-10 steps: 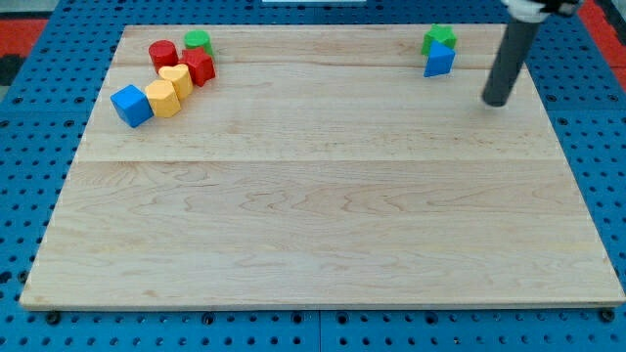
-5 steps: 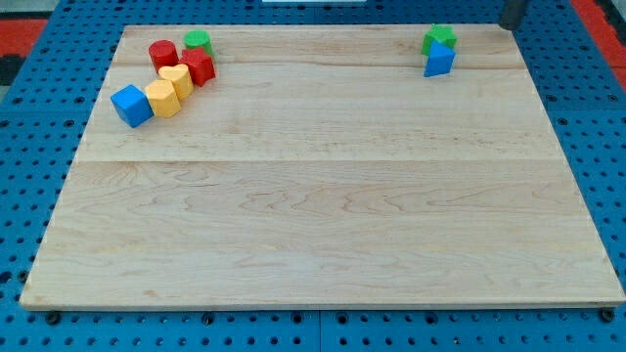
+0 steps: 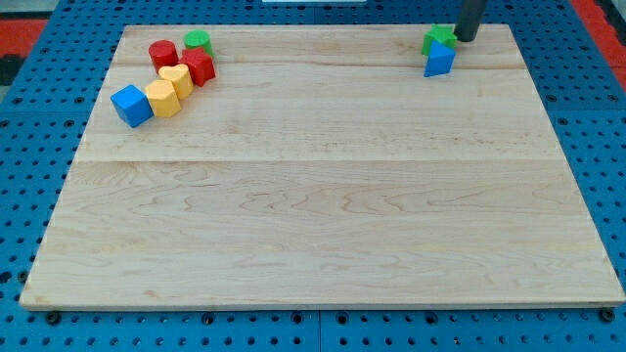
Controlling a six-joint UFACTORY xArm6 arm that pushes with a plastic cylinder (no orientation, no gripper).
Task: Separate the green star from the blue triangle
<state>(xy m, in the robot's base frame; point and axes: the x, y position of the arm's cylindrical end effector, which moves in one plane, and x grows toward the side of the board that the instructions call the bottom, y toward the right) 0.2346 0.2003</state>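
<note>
The green star (image 3: 438, 39) sits near the view's top right of the wooden board, touching the blue triangle (image 3: 439, 62) just below it. My tip (image 3: 467, 38) is at the board's top edge, right beside the green star on its right, touching or nearly touching it. The rod rises out of the view's top.
A cluster at the view's top left holds a green cylinder (image 3: 198, 41), a red cylinder (image 3: 162, 53), a red block (image 3: 199, 66), a yellow heart (image 3: 177, 78), a yellow block (image 3: 161, 99) and a blue cube (image 3: 131, 105). The board's top edge (image 3: 313, 26) lies just behind the star.
My tip moved from the board's right side up past the top right corner, then left to the green star's right side. The blocks have not visibly moved.
</note>
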